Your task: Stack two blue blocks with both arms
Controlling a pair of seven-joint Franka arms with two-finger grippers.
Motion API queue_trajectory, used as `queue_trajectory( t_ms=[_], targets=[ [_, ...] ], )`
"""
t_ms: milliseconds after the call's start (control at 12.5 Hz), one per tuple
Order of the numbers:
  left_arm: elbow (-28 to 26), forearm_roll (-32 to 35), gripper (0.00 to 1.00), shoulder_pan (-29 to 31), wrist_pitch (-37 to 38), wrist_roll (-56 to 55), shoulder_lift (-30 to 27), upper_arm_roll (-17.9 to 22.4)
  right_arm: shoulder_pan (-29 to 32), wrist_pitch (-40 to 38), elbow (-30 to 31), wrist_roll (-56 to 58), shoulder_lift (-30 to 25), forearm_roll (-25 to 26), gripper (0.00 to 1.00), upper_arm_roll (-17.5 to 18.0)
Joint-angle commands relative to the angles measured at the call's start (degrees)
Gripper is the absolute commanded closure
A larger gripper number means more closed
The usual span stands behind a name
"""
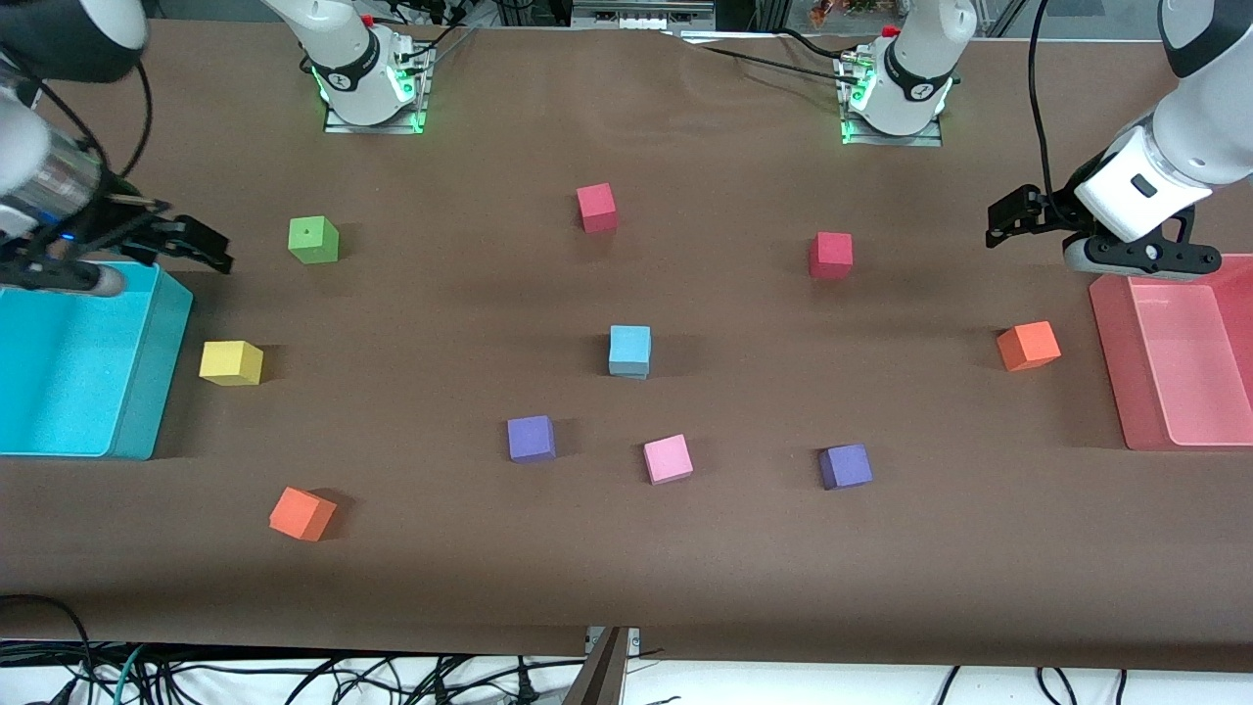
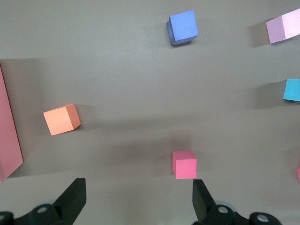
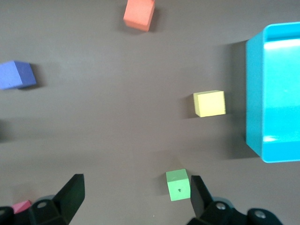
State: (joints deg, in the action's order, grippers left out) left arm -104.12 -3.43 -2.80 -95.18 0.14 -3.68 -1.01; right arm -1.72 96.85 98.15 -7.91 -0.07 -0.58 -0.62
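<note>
The two blue blocks [image 1: 629,351] stand at the middle of the table as one stack, the lower showing as a thin strip under the upper. The stack's edge shows in the left wrist view [image 2: 291,90]. My left gripper [image 1: 1000,221] is open and empty, over the table by the pink bin [image 1: 1111,362]; it also shows in the left wrist view [image 2: 139,188]. My right gripper [image 1: 208,250] is open and empty, over the table by the cyan bin [image 1: 147,392] and the green cube [image 1: 313,240]; it also shows in the right wrist view [image 3: 137,183].
Two red cubes [image 1: 596,208] [image 1: 831,255] lie toward the arms' bases. Two purple cubes [image 1: 532,438] [image 1: 845,466] and a pink cube [image 1: 668,459] lie nearer to the camera than the stack. A yellow cube [image 1: 231,362] and orange cubes [image 1: 301,513] [image 1: 1028,346] lie toward the ends.
</note>
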Motion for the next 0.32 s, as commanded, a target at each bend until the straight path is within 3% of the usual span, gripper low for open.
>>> queue_trajectory(
  t_ms=[0,239],
  targets=[
    [-0.1,1.1,0.0,0.3,0.9,0.6,-1.0,-0.4,-2.5,-3.9,-3.3,-1.5,0.8,1.0,0.0,-2.7],
    [-0.2,1.1,0.0,0.3,1.0,0.9,-1.0,-0.3,-2.6,-4.0,-3.3,-0.4,1.0,1.5,0.0,-2.5]
  ],
)
